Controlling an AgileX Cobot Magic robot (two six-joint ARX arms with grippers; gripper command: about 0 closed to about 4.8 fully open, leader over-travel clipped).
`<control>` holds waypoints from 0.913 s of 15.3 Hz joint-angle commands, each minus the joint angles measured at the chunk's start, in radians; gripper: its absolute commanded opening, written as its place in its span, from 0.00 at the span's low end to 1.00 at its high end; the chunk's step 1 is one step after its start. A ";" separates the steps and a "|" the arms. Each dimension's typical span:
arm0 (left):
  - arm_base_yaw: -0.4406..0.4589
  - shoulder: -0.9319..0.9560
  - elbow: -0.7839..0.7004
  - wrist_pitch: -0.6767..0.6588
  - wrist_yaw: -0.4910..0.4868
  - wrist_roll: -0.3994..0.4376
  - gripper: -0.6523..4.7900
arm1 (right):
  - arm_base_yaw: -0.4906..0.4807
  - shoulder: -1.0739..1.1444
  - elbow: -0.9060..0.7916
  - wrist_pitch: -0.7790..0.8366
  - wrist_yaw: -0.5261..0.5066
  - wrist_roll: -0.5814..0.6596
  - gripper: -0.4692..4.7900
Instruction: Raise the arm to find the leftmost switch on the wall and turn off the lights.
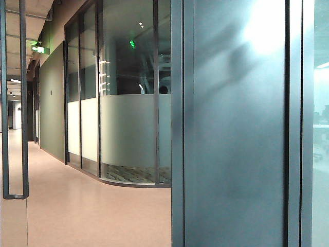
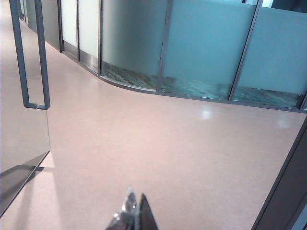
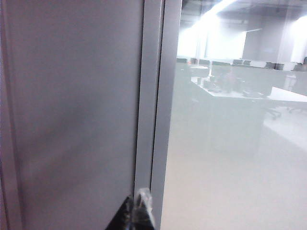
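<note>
No switch in any view, so the task's target isn't located yet. Exterior view shows only a corridor, curved frosted glass partition (image 1: 128,136), a glass door's long handle (image 1: 14,103) and a dark wall panel (image 1: 234,128) close up; neither arm shows there.

Left pincer (image 2: 133,215): tips pressed together, holding nothing, pointing over bare floor (image 2: 158,153).

Right pincer (image 3: 136,211): tips clenched, empty, close to a metal frame post (image 3: 151,96) between the grey panel and office glass.

Lights in the office behind the glass are on. Judgement: barely started; an arm must rise, find the switch plate, press the leftmost.
</note>
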 commanded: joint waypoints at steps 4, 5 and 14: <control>0.002 -0.001 0.002 0.010 0.016 0.004 0.11 | -0.001 -0.002 0.005 0.011 0.000 0.002 0.09; 0.002 -0.001 0.002 0.010 0.033 0.010 0.11 | -0.001 -0.002 0.005 0.011 0.000 0.002 0.09; 0.002 -0.001 0.002 0.006 0.035 0.020 0.11 | 0.000 -0.002 0.005 0.011 0.000 0.002 0.09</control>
